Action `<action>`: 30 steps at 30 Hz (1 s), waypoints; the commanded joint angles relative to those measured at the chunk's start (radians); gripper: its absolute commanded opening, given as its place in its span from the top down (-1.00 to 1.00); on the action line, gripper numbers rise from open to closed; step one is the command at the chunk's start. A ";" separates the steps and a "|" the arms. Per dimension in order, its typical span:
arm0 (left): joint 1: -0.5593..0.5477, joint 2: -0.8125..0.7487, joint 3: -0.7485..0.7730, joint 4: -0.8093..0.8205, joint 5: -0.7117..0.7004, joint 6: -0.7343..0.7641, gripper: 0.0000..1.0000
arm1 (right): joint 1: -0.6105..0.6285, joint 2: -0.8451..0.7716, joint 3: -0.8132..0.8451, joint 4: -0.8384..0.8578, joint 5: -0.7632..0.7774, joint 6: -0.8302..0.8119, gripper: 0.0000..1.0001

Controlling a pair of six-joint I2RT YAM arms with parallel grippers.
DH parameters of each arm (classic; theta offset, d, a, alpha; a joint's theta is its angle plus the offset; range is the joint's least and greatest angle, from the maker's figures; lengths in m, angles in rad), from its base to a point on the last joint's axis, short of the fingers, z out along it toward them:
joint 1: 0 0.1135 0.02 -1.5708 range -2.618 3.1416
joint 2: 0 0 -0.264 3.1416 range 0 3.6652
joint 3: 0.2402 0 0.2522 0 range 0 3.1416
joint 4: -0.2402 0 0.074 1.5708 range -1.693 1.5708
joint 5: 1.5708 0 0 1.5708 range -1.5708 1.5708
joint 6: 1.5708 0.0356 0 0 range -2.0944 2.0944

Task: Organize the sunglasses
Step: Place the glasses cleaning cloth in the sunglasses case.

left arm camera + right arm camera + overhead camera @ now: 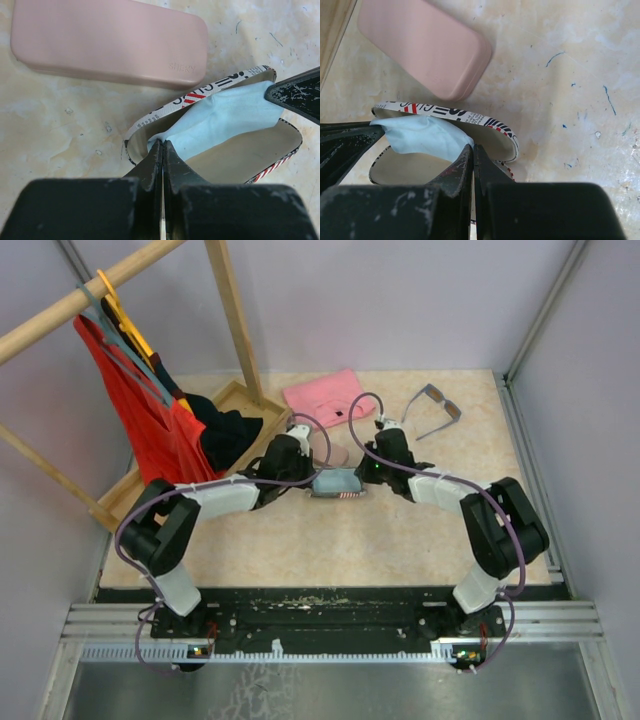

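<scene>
A pair of sunglasses [437,408] with a grey-blue frame and tan lenses lies open at the back right of the table, apart from both arms. In the middle, a letter-patterned case [336,484] lies open, with a light blue cloth [225,117] stretched over its cream inside. My left gripper [162,144] is shut on the cloth's left corner. My right gripper [473,147] is shut on the cloth's [422,136] other corner. In the top view the left gripper [312,480] and the right gripper [362,478] face each other across the case.
A closed pink case [110,42] lies just behind the open case [470,120]. A flat pink garment [322,397] lies at the back. A wooden rack with red and dark garments [140,410] and a wooden tray [232,392] stand at the left. Walls enclose the table.
</scene>
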 commanded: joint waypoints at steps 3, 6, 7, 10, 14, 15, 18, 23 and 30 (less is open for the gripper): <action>0.012 0.033 0.037 0.032 0.009 0.015 1.00 | -0.013 0.039 0.055 0.058 0.002 -0.023 1.00; 0.014 0.038 0.039 0.033 0.005 0.015 1.00 | -0.014 0.042 0.054 0.056 0.007 -0.025 1.00; 0.015 0.039 0.039 0.033 0.006 0.015 1.00 | -0.016 0.044 0.054 0.056 0.007 -0.025 1.00; 0.017 0.042 0.039 0.033 0.002 0.014 1.00 | -0.017 0.049 0.053 0.058 0.007 -0.027 1.00; 0.020 0.045 0.038 0.035 0.001 0.013 1.00 | -0.020 0.048 0.050 0.061 0.015 -0.027 1.00; 0.021 0.048 0.039 0.035 0.001 0.013 1.00 | -0.021 0.048 0.050 0.062 0.016 -0.028 1.00; 0.022 0.051 0.038 0.035 0.005 0.013 1.00 | -0.020 0.045 0.048 0.067 0.019 -0.027 1.00; 0.023 0.054 0.037 0.037 0.009 0.012 1.00 | -0.022 0.049 0.052 0.071 0.019 -0.029 1.00; 0.025 0.061 0.035 0.041 0.005 0.011 1.00 | -0.022 0.049 0.052 0.081 0.024 -0.027 1.00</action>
